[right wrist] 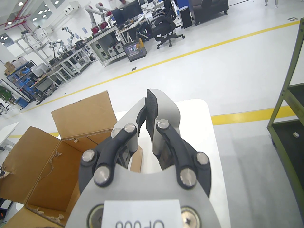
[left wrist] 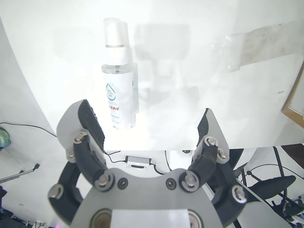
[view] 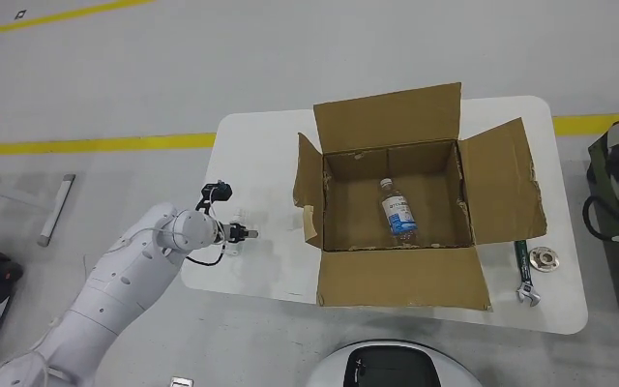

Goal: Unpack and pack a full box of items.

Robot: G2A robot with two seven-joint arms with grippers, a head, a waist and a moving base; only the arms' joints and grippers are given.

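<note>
Spray bottle lies on its side near the table's left edge, well apart from the open cardboard box — probably set out there as an unpacked item. The left gripper is released, its jaws spread wide and empty. The bottle lies just ahead of it, close to one fingertip and not between the two. A water bottle lies flat on the box floor. The right gripper is clenched on nothing, beside the box.
</note>
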